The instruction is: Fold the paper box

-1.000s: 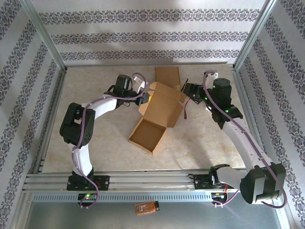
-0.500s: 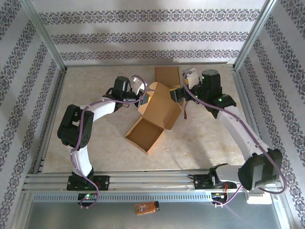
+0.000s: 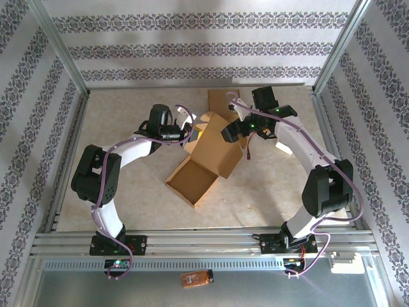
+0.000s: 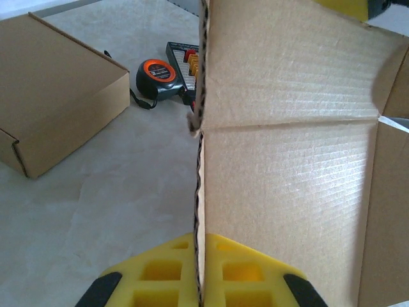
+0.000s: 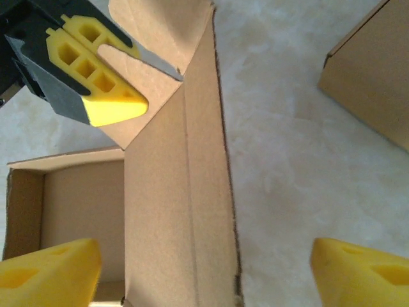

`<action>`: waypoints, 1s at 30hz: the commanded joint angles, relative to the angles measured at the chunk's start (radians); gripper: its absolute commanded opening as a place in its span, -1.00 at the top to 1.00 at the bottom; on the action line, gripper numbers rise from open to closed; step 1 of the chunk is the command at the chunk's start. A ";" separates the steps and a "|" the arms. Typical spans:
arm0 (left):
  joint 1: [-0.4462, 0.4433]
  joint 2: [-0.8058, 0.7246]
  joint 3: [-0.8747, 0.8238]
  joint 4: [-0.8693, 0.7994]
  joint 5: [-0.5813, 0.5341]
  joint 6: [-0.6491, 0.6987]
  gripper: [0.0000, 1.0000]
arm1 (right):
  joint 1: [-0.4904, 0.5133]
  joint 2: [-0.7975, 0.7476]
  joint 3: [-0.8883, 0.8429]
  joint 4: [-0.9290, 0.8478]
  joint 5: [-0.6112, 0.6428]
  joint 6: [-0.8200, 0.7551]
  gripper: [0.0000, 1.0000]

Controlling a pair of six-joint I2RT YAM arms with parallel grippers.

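The paper box lies unfolded mid-table, its tray open upward and its lid panel raised behind it. My left gripper is shut on the lid's upright side flap; the left wrist view has the cardboard edge pinched between the yellow fingers. My right gripper hovers open over the lid's far right corner. In the right wrist view its gripper straddles the lid panel with wide gaps, touching nothing. The left gripper's yellow finger shows at upper left there.
A second, closed cardboard box sits at the back of the table, also seen as a box and a box. An orange-and-black tape measure and a red-handled tool lie right of the lid. Metal frame rails border the table.
My right arm swung in leftward from the table's right side to hover over the lid. The box slid slightly left and toward me. The left gripper kept its grip on the flap.
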 commanded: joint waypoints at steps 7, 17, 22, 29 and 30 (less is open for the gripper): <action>-0.003 -0.044 -0.003 0.007 -0.028 0.056 1.00 | 0.015 0.025 0.059 -0.044 -0.055 -0.006 0.12; -0.003 -0.061 0.001 0.005 -0.087 0.031 0.87 | 0.100 0.057 0.163 -0.136 0.164 -0.109 0.83; -0.002 -0.141 -0.046 0.024 -0.134 -0.015 0.09 | 0.186 0.010 0.196 -0.130 0.415 -0.254 1.00; -0.003 -0.414 -0.214 0.028 -0.310 -0.094 -0.54 | 0.335 -0.033 0.192 0.034 0.834 -0.641 1.00; -0.003 -0.446 -0.230 0.015 -0.341 -0.101 -0.58 | 0.353 -0.035 0.174 0.072 0.862 -0.701 1.00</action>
